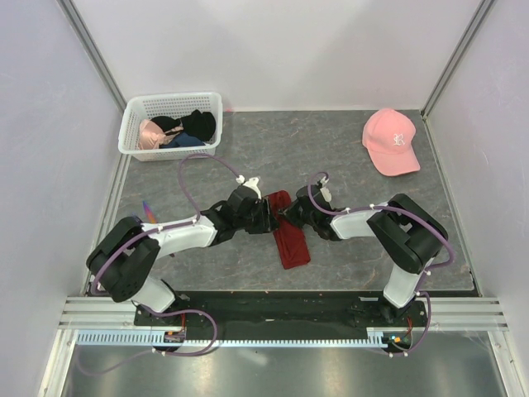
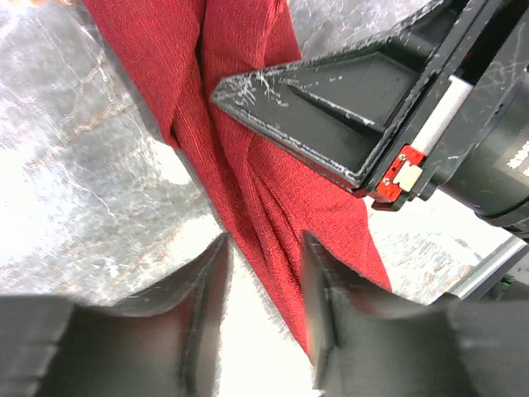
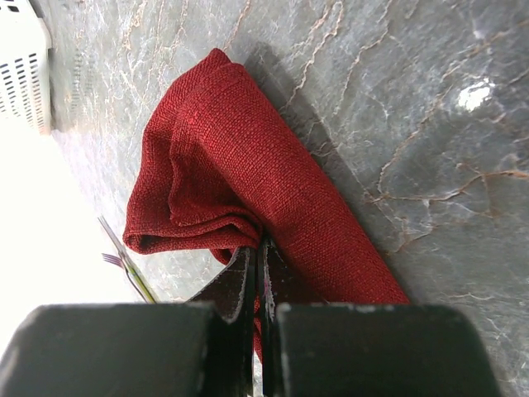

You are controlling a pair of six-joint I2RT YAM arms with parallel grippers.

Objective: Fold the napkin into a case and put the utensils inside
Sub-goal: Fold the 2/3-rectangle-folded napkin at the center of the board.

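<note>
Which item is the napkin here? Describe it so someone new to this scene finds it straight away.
On the grey marbled table, look at the near middle, where the left arm and right arm meet. The napkin lies there, a narrow folded strip. It is plain dark red cloth, unlike the pink cap far right or the white basket far left.

We reach our left arm (image 1: pixel 165 240) and right arm (image 1: pixel 388 227) inward toward each other, elbows bent low, so that the two wrists nearly meet tip to tip. Our left gripper (image 2: pixel 264 248) stands with its fingers parted, a clear gap between them. Our right gripper (image 3: pixel 254 248) has its fingers pressed tight together and seems to pinch a fold of the napkin (image 3: pixel 248 165), though that close view leaves some doubt.
</note>
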